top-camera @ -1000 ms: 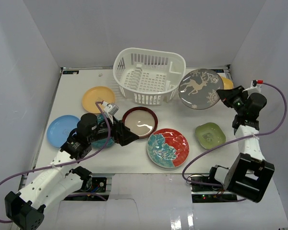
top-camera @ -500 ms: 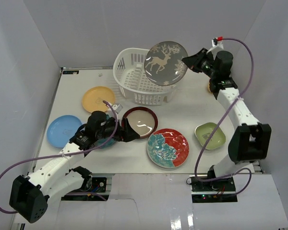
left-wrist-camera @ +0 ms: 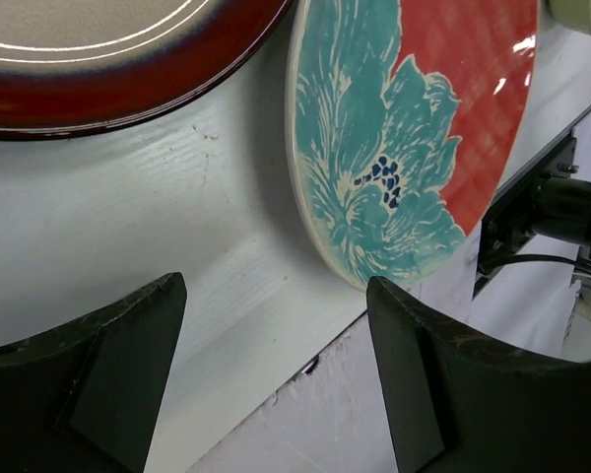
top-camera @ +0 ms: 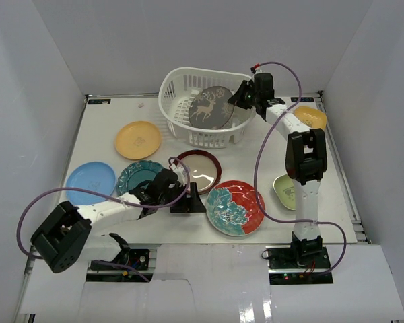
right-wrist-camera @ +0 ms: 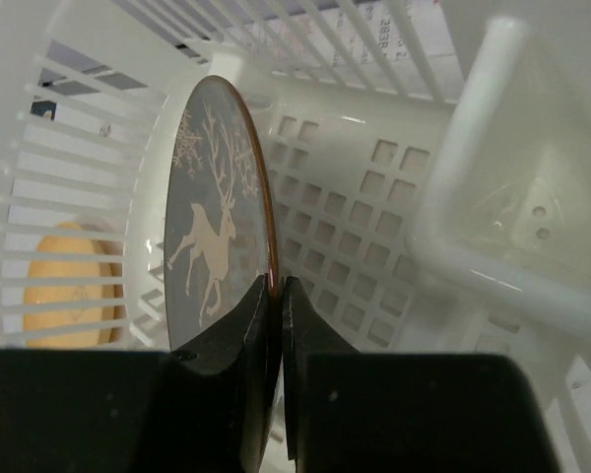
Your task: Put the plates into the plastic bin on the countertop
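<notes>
The grey deer plate (right-wrist-camera: 212,256) stands on edge inside the white basket (top-camera: 182,84), which sits at the middle of the far edge of the desk (top-camera: 101,128). Whether the plate's lower rim has reached the basket's ribbed floor I cannot tell. The right pincer (top-camera: 241,96) is almost closed, its two fingers pinching the plate's thin rim from either face. To do this step well, it should probably lower the plate straight down until the rim seats between two ribs, keeping it upright and off the basket wall. Only then should it open, since a plate let go early could topple or roll. The left pincer (left-wrist-camera: 274,296) is spread wide and holds nothing. It hovers low over bare desk toward the near edge, between the red-rimmed plate (left-wrist-camera: 98,79) and the red-and-teal plate (left-wrist-camera: 404,128), touching neither as far as I can see. Both of those lie flat outside the basket.
</notes>
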`<state>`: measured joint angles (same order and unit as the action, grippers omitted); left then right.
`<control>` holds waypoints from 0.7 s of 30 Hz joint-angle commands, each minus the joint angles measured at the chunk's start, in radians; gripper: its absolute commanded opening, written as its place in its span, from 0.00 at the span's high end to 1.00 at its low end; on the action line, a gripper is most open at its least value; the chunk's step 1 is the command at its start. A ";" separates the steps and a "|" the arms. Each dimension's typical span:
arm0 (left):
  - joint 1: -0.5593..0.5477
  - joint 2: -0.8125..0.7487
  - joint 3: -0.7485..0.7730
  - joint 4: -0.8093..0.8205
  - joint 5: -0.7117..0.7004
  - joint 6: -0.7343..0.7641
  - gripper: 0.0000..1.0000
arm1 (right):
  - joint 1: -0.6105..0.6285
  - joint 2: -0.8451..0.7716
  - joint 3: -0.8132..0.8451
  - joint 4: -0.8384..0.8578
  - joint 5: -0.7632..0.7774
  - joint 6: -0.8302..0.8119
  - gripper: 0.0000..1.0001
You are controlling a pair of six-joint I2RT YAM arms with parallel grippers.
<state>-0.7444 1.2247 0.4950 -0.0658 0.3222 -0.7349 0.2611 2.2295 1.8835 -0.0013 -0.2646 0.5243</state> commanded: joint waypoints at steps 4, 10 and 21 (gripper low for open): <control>-0.045 0.140 0.043 0.173 -0.038 -0.049 0.14 | 0.003 -0.070 0.022 0.064 0.024 -0.079 0.73; -0.075 0.232 0.077 0.216 -0.063 -0.057 0.14 | 0.012 -0.143 -0.046 0.052 0.024 -0.109 0.18; -0.087 0.335 0.037 0.359 -0.075 -0.097 0.32 | 0.012 -0.540 -0.492 0.153 -0.130 -0.086 0.03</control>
<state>-0.8227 1.5291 0.5537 0.2584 0.2646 -0.8230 0.2714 1.8057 1.5185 0.0643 -0.3187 0.4370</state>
